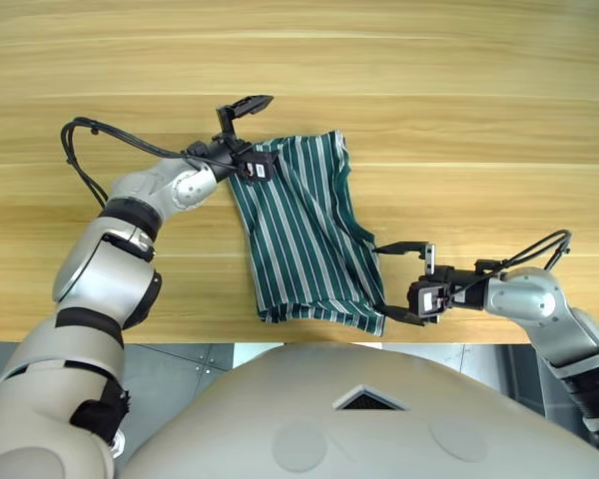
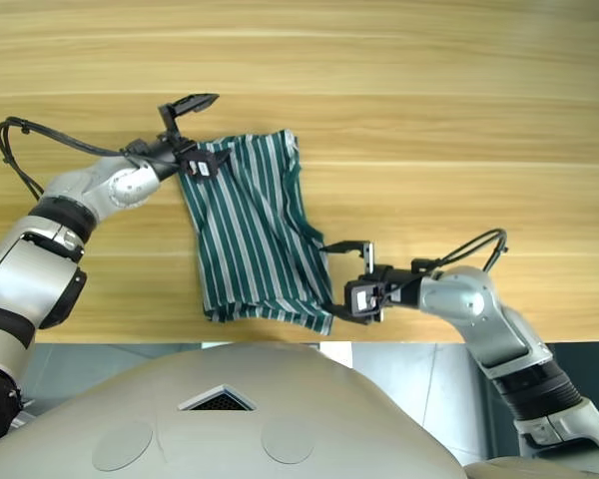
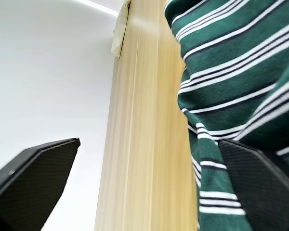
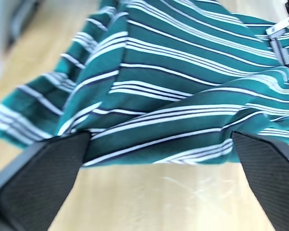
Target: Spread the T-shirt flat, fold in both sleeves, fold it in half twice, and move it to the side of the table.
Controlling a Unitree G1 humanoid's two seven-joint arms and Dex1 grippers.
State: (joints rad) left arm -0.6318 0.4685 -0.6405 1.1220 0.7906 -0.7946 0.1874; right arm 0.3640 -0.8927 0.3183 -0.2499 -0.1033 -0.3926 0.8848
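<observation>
The T-shirt (image 1: 304,235) lies on the tabletop (image 1: 459,120), folded into a long striped strip that runs from mid-table toward the near edge, its near end rumpled. My left pincer (image 1: 248,135) stands wide open at the shirt's far left corner, one finger at the cloth and the other raised clear. My right pincer (image 1: 399,282) is also wide open, just beside the near right corner, holding nothing.

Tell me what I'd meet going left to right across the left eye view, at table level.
Left pincer, open at the shirt's far corner → striped T-shirt → right pincer, open at its near corner.
</observation>
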